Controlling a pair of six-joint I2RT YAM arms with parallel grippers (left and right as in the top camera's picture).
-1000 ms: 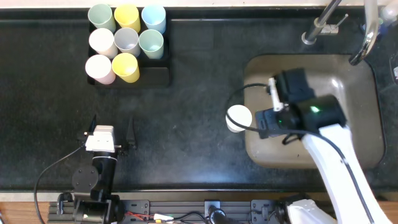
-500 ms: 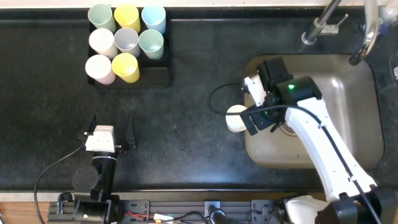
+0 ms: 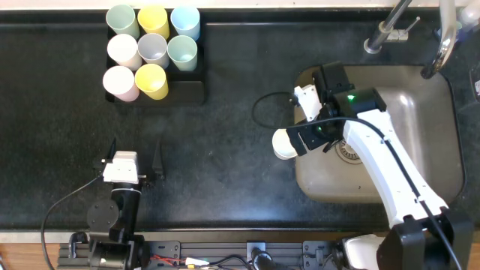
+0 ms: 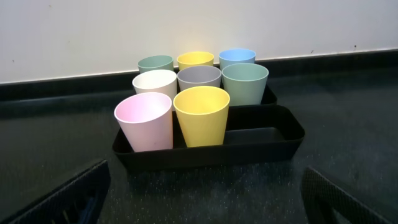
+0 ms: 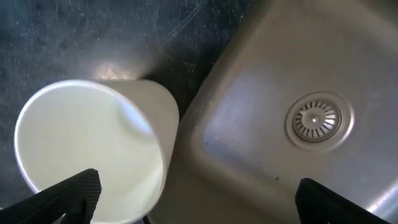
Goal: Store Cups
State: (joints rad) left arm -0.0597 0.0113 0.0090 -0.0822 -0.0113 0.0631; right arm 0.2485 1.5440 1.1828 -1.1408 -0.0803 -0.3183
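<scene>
Eight cups (image 3: 152, 49) already stand in the black tray (image 3: 192, 92) at the far left of the counter (image 3: 225, 172). One slot is free at the tray's near right end, so the job looks nearly done. The last piece, a white cup (image 3: 284, 142), is on the counter just beside the left rim of the sink (image 3: 427, 180), with the right gripper (image 5: 199, 196) over it, jaws spread wide and, as far as I can judge, not clamped on it. The left gripper (image 3: 135, 155) rests well apart from the tray, jaws open and empty; what remains is grasping that cup and carrying it to the free slot.
</scene>
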